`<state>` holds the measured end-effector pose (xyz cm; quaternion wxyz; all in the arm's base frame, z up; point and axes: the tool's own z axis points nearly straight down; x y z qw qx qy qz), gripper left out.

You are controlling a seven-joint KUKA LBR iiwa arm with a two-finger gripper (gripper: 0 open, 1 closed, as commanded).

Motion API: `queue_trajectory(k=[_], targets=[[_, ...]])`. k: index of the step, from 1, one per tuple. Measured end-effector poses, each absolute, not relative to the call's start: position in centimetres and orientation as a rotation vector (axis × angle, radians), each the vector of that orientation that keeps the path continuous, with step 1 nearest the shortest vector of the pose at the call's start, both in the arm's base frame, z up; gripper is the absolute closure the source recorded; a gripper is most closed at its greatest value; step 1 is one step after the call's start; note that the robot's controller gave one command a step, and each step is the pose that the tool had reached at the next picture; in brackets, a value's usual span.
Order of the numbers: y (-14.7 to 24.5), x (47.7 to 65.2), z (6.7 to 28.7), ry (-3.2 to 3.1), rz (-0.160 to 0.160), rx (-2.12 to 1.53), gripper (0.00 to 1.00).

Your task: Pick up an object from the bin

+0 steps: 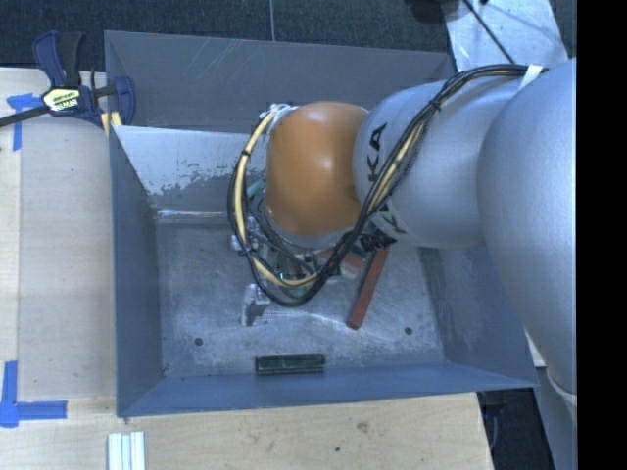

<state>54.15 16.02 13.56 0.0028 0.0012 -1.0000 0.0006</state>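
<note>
Hanging gripper (257, 308), scuffed grey bin (196, 292), brown stick (364, 287), dark bar (290, 364)

1. The bin (137, 262) is showing blue-grey walls, its floor scuffed with pale streaks.
2. The slim stick (364, 292) is reading reddish-brown.
3. The flat bar (290, 364) is appearing dark greenish-black.
4. The wrist cover (313, 169) is showing orange; the arm (460, 174) silver; the cables (238, 179) yellow and black.

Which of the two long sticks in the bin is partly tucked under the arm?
The reddish-brown stick, slanting right of centre; the dark bar lies level and uncovered, nearer the viewer.
</note>
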Motion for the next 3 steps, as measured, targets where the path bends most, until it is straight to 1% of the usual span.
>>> queue_trajectory(k=[1, 2, 3], targets=[[16.0, 54.4, 14.0, -3.144, -0.002, 0.000, 0.00], [13.2, 58.1, 10.4, -3.152, -0.006, -0.012, 0.00], [7.0, 57.7, 8.0, -3.162, -0.011, -0.276, 1.00]])
